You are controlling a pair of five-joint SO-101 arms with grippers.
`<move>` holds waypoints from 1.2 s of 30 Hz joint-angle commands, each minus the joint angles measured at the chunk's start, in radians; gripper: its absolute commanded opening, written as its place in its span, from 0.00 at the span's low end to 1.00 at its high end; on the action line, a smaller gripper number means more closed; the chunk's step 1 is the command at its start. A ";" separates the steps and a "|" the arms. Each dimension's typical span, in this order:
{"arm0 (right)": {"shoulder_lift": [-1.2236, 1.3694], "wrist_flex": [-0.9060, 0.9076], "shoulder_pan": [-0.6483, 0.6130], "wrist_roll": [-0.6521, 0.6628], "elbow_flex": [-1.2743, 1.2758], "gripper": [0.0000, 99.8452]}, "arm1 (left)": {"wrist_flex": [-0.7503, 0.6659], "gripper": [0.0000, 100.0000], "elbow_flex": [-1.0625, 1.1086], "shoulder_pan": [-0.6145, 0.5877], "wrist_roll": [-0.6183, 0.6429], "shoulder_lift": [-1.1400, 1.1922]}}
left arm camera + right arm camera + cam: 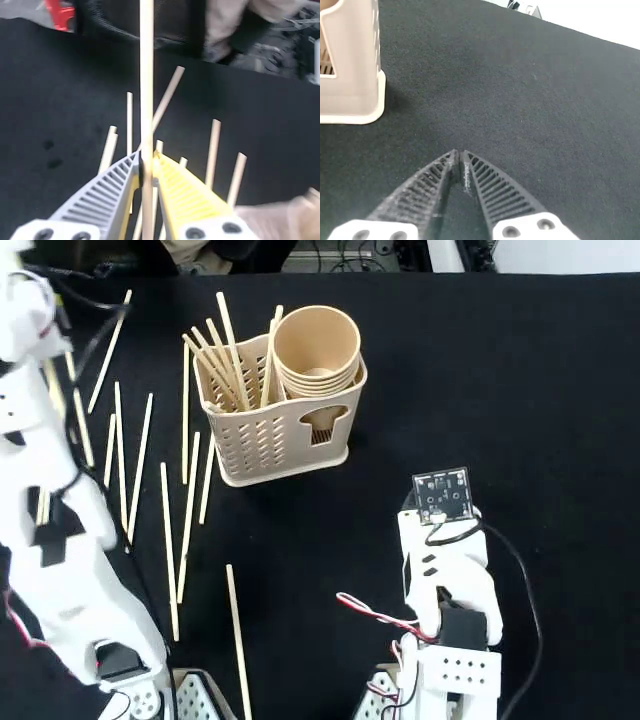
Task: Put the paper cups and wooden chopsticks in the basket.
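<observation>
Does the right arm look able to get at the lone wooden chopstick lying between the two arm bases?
Probably yes: the right gripper is shut and empty, and only bare black cloth separates it from the lone wooden chopstick. It must open first.

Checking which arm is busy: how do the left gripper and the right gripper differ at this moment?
The left gripper is shut on a chopstick; the right gripper is shut on nothing. The left gripper hangs over loose chopsticks; the right gripper hangs over black table beside the basket. The left gripper's fingers are grey and yellow; the right gripper's are dark. Both are shut, with ribbed fingers.
</observation>
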 commanded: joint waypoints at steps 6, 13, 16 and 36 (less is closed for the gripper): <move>-0.012 -0.021 -0.009 0.009 -0.005 0.01 | -0.005 0.03 0.222 0.251 0.043 -0.408; -0.012 -0.021 -0.008 0.009 -0.005 0.01 | -0.018 0.03 0.226 0.361 0.084 -0.509; -0.012 -0.021 -0.008 0.009 -0.005 0.01 | -0.009 0.03 0.228 0.412 0.084 -0.534; -0.012 -0.018 -0.011 0.009 -0.007 0.01 | -0.238 0.03 0.766 0.567 0.074 -0.827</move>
